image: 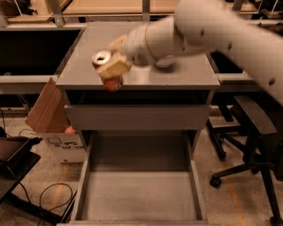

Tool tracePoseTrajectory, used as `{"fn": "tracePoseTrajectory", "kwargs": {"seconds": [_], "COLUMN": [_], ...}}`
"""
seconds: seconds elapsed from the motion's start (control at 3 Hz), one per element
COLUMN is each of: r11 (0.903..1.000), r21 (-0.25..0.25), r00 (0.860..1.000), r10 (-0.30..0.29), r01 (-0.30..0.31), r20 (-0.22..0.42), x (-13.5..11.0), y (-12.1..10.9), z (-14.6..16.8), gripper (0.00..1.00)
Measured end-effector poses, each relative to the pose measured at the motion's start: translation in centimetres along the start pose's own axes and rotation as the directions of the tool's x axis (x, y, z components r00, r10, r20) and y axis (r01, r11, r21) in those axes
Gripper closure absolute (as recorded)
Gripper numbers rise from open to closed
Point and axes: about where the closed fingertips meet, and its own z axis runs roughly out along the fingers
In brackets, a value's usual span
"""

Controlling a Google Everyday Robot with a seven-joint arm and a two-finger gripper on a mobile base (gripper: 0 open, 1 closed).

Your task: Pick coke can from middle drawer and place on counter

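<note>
My gripper [111,69] is shut on the coke can [103,58]. It holds the can tilted, silver top up and to the left, over the front left part of the grey counter [185,78]. The can's red bottom [113,84] is at the counter's front edge. The middle drawer [139,194] is pulled fully open below, and its grey floor is bare. My white arm reaches in from the upper right across the counter and hides most of the white bowl.
A cardboard box [44,110] leans on the floor left of the cabinet. A black office chair [256,132] stands to the right. Cables [48,198] lie on the floor at the lower left. Light wooden tabletops [110,6] are behind the counter.
</note>
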Motion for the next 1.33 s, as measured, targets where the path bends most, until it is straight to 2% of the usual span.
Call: {"fn": "tracePoseTrajectory", "kwargs": {"seconds": [0.33,0.67,1.0,1.33], "r11": [0.9975,0.9898,0.9720,0.9141], "r21": [0.047,0.141,0.172,0.186], "r00": [0.990,0.971,0.957,0.907], "r10": [-0.047,0.054,0.196,0.390], "r01": [0.053,-0.021,-0.160,-0.360], "r20": [-0.131,-0.232,-0.216,-0.161], "x": [-3.9,-6.1,-6.7,-4.7], "y": [-4.4,-11.0,-12.6,-12.7], "z": [-2.4,-0.5,5.7,11.7], "gripper": [1.00,1.00,1.00,1.00]}}
